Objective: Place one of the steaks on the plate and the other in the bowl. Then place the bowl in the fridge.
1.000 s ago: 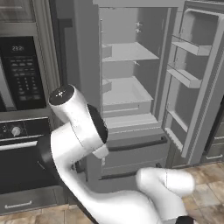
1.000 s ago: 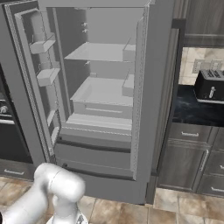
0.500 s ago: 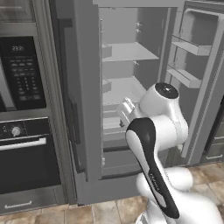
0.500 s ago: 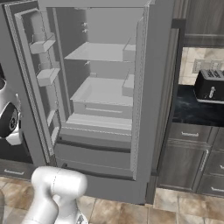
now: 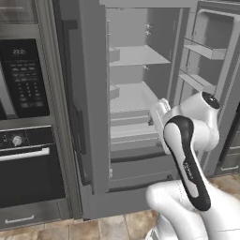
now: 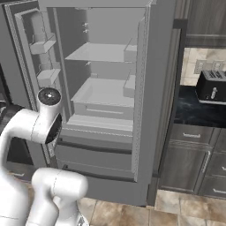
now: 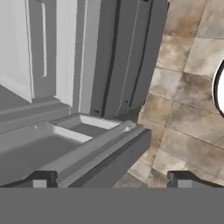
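The fridge point(image 5: 136, 101) stands with both upper doors swung wide, its grey shelves bare of any bowl or steak as far as the base views show. The left door point(image 5: 86, 93) hangs edge-on toward the left base camera, and the right door point(image 5: 208, 61) shows its inner bins. In the right base view the same cabinet point(image 6: 106, 88) faces the camera, with a pull-out drawer front low in the compartment.

The arm point(image 5: 187, 154) rises from the lower right of the left base view, bends at a dark-banded link and folds forward, so its upper joint sits in front of the fridge's lower shelves. In the right base view the arm point(image 6: 37, 128) curls up from the lower left, its capped joint level with the lower crisper bin, just beside the left door's inner face.

A black wall oven point(image 5: 28, 136) sits left of the fridge. A dark toaster point(image 6: 212, 86) rests on the counter to the right.

In the hand view the gripper point(image 7: 109, 179) looks down at a fridge shelf corner point(image 7: 100, 140) and tiled floor point(image 7: 188, 87). Its fingertips point(image 7: 41, 179) stand wide apart with nothing between them.
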